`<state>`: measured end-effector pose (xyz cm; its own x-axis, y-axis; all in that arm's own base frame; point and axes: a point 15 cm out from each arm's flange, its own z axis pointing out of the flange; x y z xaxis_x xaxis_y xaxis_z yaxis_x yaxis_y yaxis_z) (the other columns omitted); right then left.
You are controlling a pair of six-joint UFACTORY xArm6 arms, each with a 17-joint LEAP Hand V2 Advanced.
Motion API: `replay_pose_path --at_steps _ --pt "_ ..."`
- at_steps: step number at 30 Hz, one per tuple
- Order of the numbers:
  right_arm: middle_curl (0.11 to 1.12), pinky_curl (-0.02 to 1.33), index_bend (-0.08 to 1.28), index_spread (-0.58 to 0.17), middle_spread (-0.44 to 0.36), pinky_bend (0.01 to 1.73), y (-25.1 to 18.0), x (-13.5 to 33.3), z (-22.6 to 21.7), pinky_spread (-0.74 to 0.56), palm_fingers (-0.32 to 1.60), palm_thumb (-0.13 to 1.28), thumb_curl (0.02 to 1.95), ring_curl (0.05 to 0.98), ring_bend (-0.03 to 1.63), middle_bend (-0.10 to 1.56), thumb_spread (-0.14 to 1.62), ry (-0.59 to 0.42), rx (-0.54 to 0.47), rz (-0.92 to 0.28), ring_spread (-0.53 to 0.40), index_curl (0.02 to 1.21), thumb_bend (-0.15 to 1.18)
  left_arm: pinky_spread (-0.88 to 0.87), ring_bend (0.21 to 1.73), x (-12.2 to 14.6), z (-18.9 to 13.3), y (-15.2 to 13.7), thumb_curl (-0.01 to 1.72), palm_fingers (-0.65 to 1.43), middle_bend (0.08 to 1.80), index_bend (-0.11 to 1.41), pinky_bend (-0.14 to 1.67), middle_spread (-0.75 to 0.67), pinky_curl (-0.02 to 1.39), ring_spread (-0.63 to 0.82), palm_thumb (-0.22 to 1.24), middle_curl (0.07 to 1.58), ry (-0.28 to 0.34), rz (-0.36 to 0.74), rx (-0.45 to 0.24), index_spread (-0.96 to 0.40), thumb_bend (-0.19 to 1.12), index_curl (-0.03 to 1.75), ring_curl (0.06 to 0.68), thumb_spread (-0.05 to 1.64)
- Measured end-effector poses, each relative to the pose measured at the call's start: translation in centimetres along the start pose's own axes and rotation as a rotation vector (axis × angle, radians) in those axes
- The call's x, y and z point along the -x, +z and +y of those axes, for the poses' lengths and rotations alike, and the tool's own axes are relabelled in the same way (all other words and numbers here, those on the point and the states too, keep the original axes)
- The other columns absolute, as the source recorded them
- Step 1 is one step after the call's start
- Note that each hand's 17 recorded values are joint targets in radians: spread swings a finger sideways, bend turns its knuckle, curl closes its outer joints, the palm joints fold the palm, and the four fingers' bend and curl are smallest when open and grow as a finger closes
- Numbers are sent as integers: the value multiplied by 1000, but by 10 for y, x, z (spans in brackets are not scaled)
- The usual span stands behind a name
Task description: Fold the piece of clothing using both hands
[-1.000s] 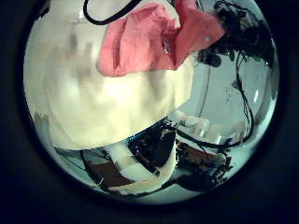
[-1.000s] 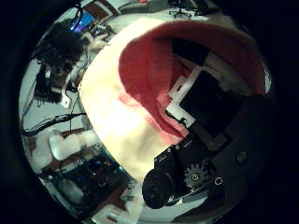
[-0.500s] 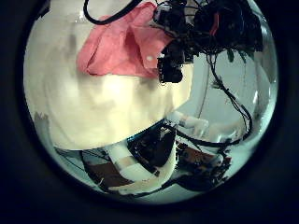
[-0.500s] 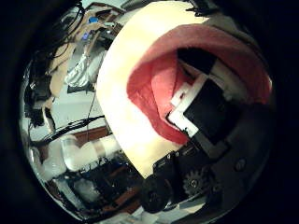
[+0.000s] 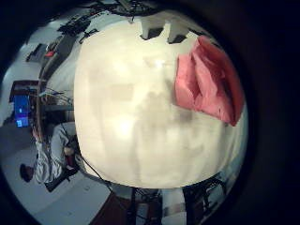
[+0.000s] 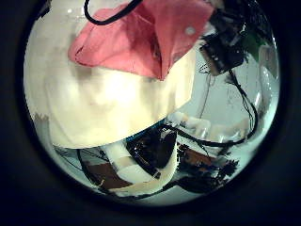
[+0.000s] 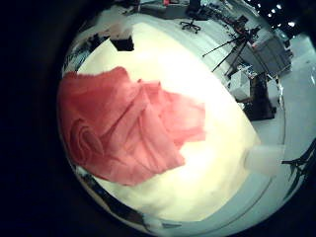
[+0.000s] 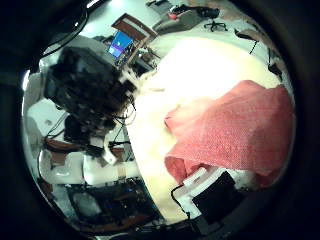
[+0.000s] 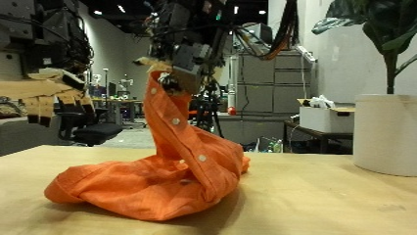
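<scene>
An orange-red garment (image 9: 157, 181) lies bunched on the wooden table (image 9: 326, 206), with one strip pulled straight up. A hand (image 9: 176, 70) above the table grips the top of that strip. In the right thumb side palm view the cloth (image 8: 235, 135) runs up to the right hand's own fingers (image 8: 215, 195), and another hand (image 8: 90, 85) hangs beside it. The right little finger side palm view shows its folds (image 7: 123, 123).
A white pot (image 9: 388, 132) with a plant stands on the table's far side, away from the garment. Bare tabletop (image 5: 131, 103) spreads around the cloth. Shelves, boxes and chairs stand in the room behind.
The hand holding the cloth has risen, drawing the strip up. The cloth still covers much of the right side of the right thumb side palm view. In the left thumb side palm view the cloth is nearer.
</scene>
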<state>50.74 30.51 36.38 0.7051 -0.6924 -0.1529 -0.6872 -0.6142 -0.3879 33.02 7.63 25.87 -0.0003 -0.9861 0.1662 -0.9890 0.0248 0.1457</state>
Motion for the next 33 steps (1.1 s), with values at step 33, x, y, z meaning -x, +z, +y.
replay_pose_path --at_steps 33 --pt "333 265 156 -313 29 705 116 46 19 422 66 531 332 233 599 255 940 -144 197 22 103 326 -30 547 391 -22 39 -13 294 0 189 169 202 360 320 569 84 290 -20 -26 -55 47 -27 313 232 976"
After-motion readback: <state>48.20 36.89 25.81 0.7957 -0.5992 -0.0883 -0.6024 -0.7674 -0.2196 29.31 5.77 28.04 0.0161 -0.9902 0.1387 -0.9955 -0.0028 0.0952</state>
